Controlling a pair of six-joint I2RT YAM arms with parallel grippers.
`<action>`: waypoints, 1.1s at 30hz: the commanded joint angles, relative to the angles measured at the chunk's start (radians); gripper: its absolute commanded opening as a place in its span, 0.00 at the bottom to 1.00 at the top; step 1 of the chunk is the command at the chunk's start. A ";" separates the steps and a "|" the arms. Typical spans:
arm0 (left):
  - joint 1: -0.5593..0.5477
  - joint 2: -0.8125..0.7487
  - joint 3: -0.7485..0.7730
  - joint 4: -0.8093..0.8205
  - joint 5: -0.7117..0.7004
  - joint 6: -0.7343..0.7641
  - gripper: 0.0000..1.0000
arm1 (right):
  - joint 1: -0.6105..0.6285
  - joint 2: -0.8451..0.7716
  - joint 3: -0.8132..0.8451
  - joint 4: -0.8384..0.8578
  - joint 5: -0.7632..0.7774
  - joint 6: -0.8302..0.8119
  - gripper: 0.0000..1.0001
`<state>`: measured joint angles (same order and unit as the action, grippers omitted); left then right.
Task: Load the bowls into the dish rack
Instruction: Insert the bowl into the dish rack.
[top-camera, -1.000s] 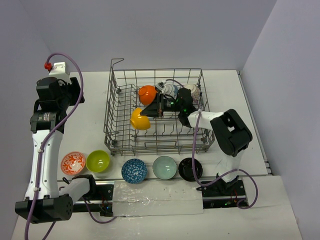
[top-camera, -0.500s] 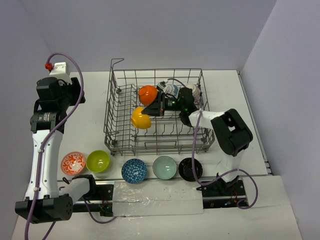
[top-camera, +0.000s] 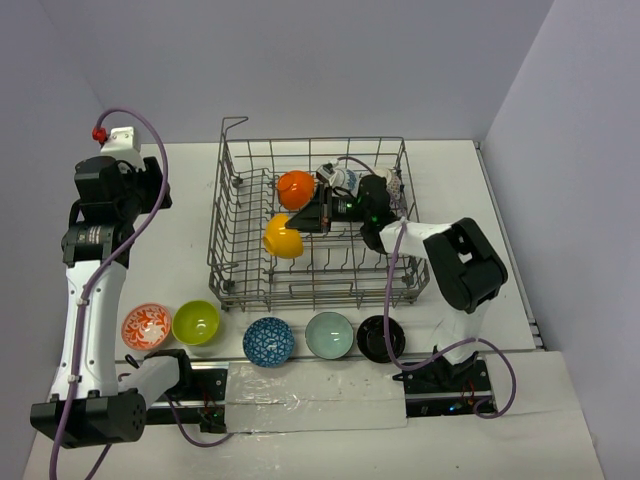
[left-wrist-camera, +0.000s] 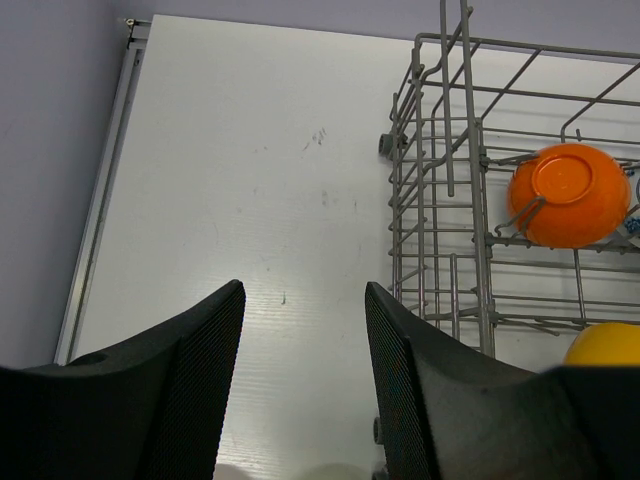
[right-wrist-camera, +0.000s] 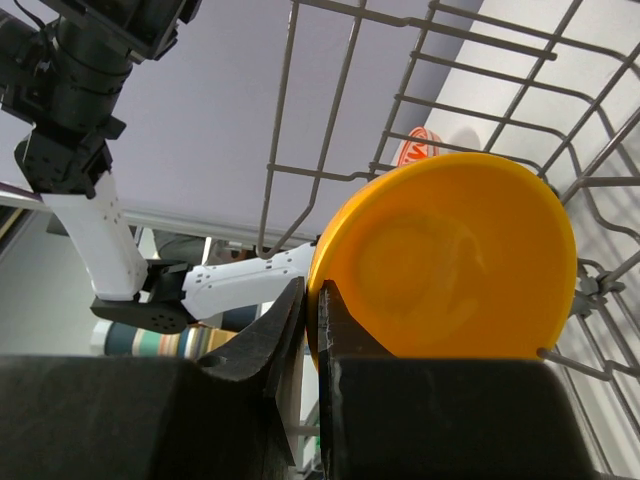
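Observation:
The grey wire dish rack (top-camera: 225, 250) stands mid-table. Inside it, an orange bowl (top-camera: 294, 187) leans on the tines, with patterned bowls (top-camera: 340, 180) behind my right arm. My right gripper (top-camera: 305, 222) reaches into the rack and is shut on the rim of the yellow bowl (top-camera: 282, 236), held on edge; in the right wrist view the fingertips (right-wrist-camera: 312, 300) pinch the yellow bowl (right-wrist-camera: 450, 260). My left gripper (left-wrist-camera: 303, 300) is open and empty, high above the table left of the rack (left-wrist-camera: 440, 230). The orange bowl (left-wrist-camera: 565, 195) shows there too.
Five bowls sit in a row near the front edge: red-and-white (top-camera: 146, 326), lime green (top-camera: 196, 322), blue-patterned (top-camera: 268, 341), pale teal (top-camera: 329, 334), glossy black (top-camera: 380, 338). The rack has a raised wire loop (top-camera: 233, 125) at its back left corner.
My right gripper has shifted the yellow bowl slightly up and right inside the rack. The left arm has barely moved.

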<state>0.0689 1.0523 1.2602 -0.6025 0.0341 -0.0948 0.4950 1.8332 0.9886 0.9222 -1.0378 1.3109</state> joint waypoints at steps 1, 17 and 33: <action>0.005 -0.026 -0.005 0.038 0.029 -0.006 0.57 | -0.039 -0.069 -0.014 -0.008 0.005 -0.085 0.03; 0.005 -0.031 -0.012 0.040 0.044 -0.008 0.58 | -0.095 -0.112 -0.018 -0.184 0.022 -0.216 0.01; 0.005 -0.037 -0.022 0.044 0.055 -0.006 0.58 | -0.102 -0.114 -0.021 -0.232 0.024 -0.257 0.15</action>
<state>0.0689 1.0420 1.2446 -0.6010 0.0666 -0.0948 0.4068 1.7535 0.9722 0.6754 -1.0359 1.0981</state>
